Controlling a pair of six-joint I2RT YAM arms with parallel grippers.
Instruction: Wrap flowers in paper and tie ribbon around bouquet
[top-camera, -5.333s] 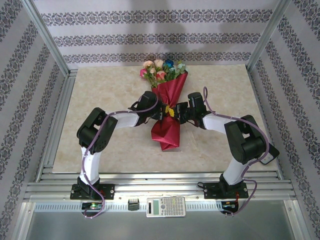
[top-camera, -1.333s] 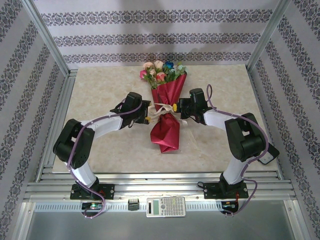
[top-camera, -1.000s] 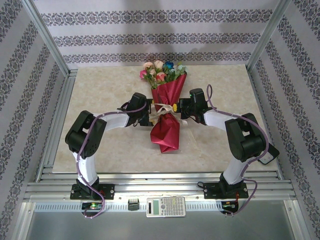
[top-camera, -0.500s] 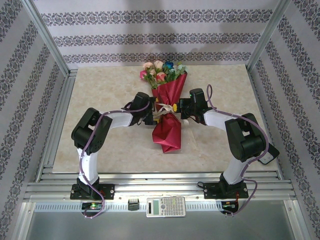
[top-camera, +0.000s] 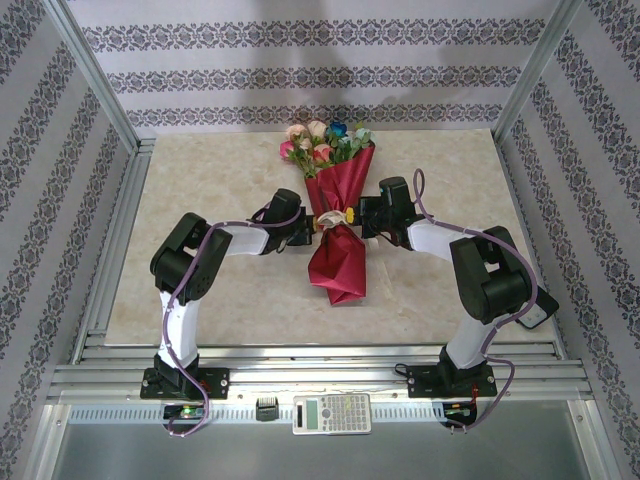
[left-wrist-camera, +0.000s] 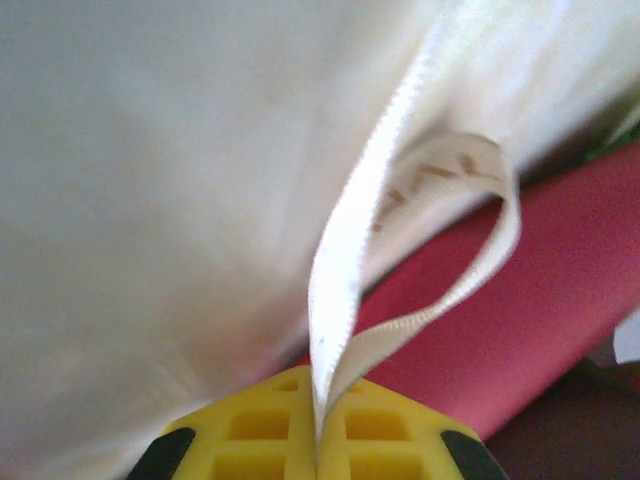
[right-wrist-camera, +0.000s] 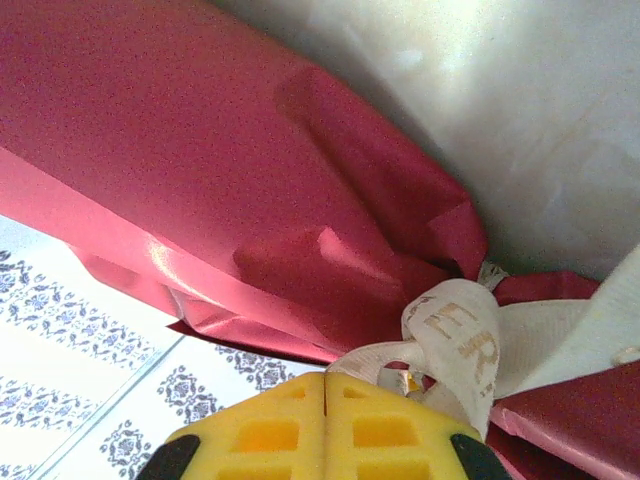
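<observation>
The bouquet (top-camera: 338, 235) lies lengthwise at the table's middle, a cone of red paper (top-camera: 341, 190) with the flowers (top-camera: 322, 140) showing pink, peach and blue at its far, wide end. The cream ribbon (top-camera: 335, 217) is tied round its narrow waist. My left gripper (top-camera: 315, 226) sits against the waist from the left. In the left wrist view its yellow jaws (left-wrist-camera: 320, 385) are shut on a loop of the ribbon (left-wrist-camera: 415, 190), with the red paper (left-wrist-camera: 540, 300) behind. From the right, my right gripper (top-camera: 356, 214) meets the waist, its jaws (right-wrist-camera: 325, 378) shut on ribbon (right-wrist-camera: 455, 335) next to the knot.
A calculator (top-camera: 331, 412) lies on the metal rail in front of the arm bases. Patterned walls and slanted aluminium posts (top-camera: 95, 75) close in the marble table (top-camera: 200, 170) on three sides.
My left gripper has slid right to the bouquet's waist and gone from open to shut on a ribbon loop. The right gripper and the bouquet have hardly moved.
</observation>
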